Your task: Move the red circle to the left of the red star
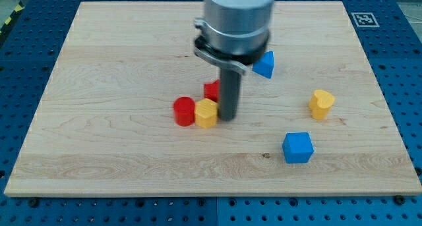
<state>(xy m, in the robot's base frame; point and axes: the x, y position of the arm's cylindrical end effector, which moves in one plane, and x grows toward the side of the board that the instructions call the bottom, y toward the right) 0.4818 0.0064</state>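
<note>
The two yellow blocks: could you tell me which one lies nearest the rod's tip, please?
The yellow block touching the red circle, right beside my tip; the other yellow block sits far toward the view's right.

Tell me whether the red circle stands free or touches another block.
Touching: the red circle sits against the yellow block on its right; my tip is beyond that.

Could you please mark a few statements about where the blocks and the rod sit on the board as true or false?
1. The red circle touches the yellow block beside it. True.
2. My tip sits at the view's left of the red circle. False: it is right of the yellow block.
3. The red star is partly hidden behind the rod. True.
4. Both blue blocks lie left of the rod. False: the blue cube and the blue block lie to its right.
</note>
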